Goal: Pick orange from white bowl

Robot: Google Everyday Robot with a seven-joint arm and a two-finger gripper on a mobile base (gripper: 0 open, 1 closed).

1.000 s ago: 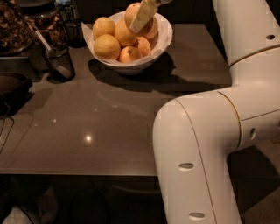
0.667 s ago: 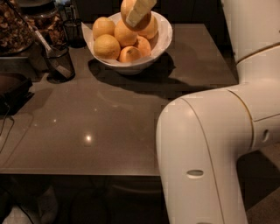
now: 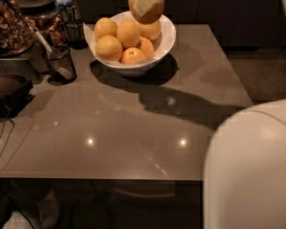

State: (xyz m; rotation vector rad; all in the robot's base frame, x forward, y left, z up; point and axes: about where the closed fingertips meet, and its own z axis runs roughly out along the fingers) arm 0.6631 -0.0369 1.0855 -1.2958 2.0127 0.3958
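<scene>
The white bowl (image 3: 166,39) stands at the far middle of the brown table and holds several pale yellow-orange oranges (image 3: 108,47) and one smaller, deeper-orange fruit (image 3: 132,55). My gripper (image 3: 144,6) is at the top edge of the camera view, just above the bowl's far side. It is shut on one orange (image 3: 149,14), which hangs clear above the fruit left in the bowl. One pale finger (image 3: 142,6) lies across the front of the held orange; the rest of the gripper is out of view.
A dark mesh cup (image 3: 60,65) with a utensil stands left of the bowl, and another (image 3: 73,32) stands behind it. Snack jars (image 3: 15,27) fill the far left corner. A dark object (image 3: 13,91) sits at the left edge. My white arm (image 3: 246,170) fills the lower right.
The gripper has risen out of the bowl with the orange in it. The arm's bulk has shifted right, and the view now shows more of the table.
</scene>
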